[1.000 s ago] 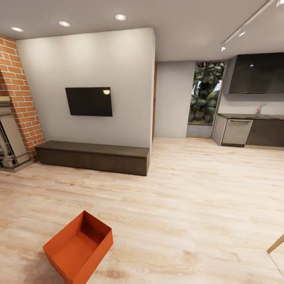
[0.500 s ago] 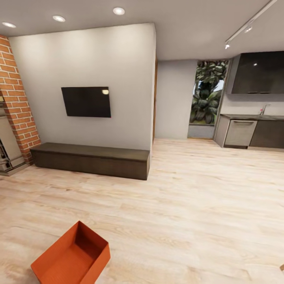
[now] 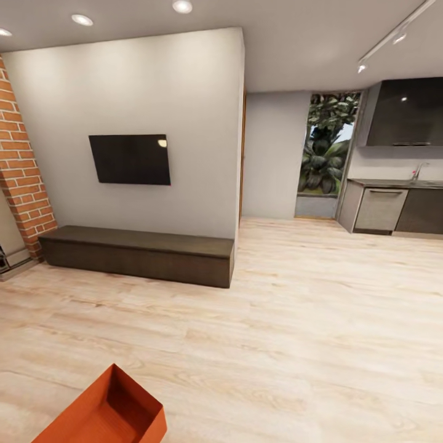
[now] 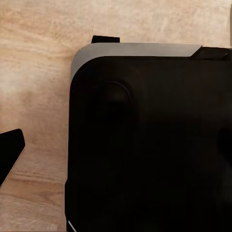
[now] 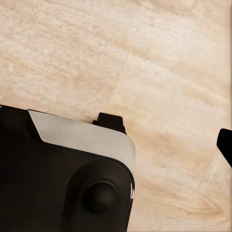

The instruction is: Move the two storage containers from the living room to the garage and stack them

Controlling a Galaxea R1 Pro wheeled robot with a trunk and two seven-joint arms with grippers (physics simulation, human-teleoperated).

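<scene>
In the left wrist view one dark fingertip (image 4: 10,153) pokes in at the frame's edge over pale wood planks, beside the robot's black, grey-edged base (image 4: 145,140); how far the left jaws stand open cannot be told. In the right wrist view a dark fingertip (image 5: 226,144) likewise shows at the frame's edge above the planks, next to the same black base (image 5: 63,179) with its grey trim; the right jaws' opening cannot be told either, and nothing is seen held in either.

In the head view one red-orange storage container (image 3: 104,415) sits on the light wood-plank floor (image 3: 295,332) at the lower left, open top up, turned corner-on to the camera and cut by the bottom edge. Well beyond it a long, low dark TV bench (image 3: 138,253) stands against a grey-white wall (image 3: 184,92) that carries a black television (image 3: 130,159). A red brick column (image 3: 21,178) rises at the far left. To the right of the wall an opening leads to a tall window with green plants (image 3: 325,147), and further right stand dark kitchen cabinets (image 3: 406,114), a counter with a tap (image 3: 394,183) and a steel-fronted dishwasher (image 3: 379,210). Recessed ceiling lights (image 3: 182,6) glow overhead
</scene>
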